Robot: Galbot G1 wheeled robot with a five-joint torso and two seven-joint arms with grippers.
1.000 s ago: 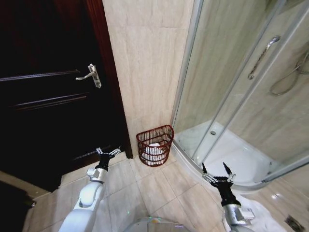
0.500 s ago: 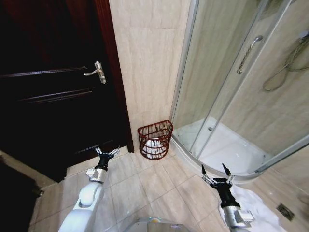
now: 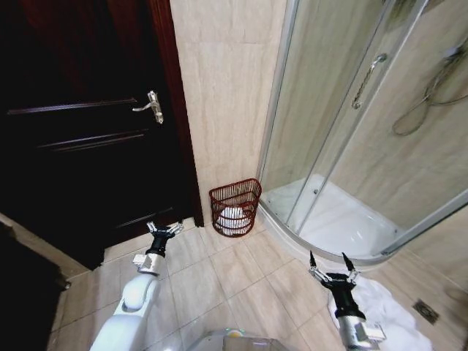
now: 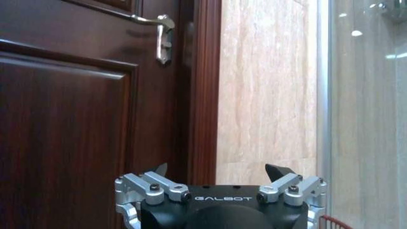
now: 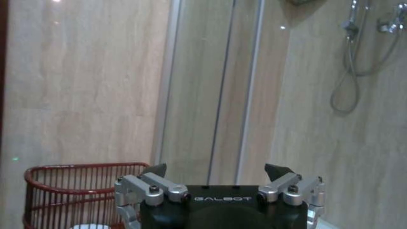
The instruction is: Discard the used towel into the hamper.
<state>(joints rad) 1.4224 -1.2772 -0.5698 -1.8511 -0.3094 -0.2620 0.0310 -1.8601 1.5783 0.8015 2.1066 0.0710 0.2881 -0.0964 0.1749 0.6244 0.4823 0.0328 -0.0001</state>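
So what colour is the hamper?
Dark reddish-brown wire hamper, clearest in the head view.

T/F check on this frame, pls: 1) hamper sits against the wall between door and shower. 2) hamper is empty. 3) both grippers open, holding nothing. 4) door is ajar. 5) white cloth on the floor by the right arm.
1) True. The hamper stands at the foot of the tiled wall, between the door and the shower.
2) False. Something white lies inside it.
3) True. The left gripper and right gripper both have fingers spread and hold nothing.
4) False. The door looks shut in its frame.
5) True. A white cloth lies on the floor beside the right arm.
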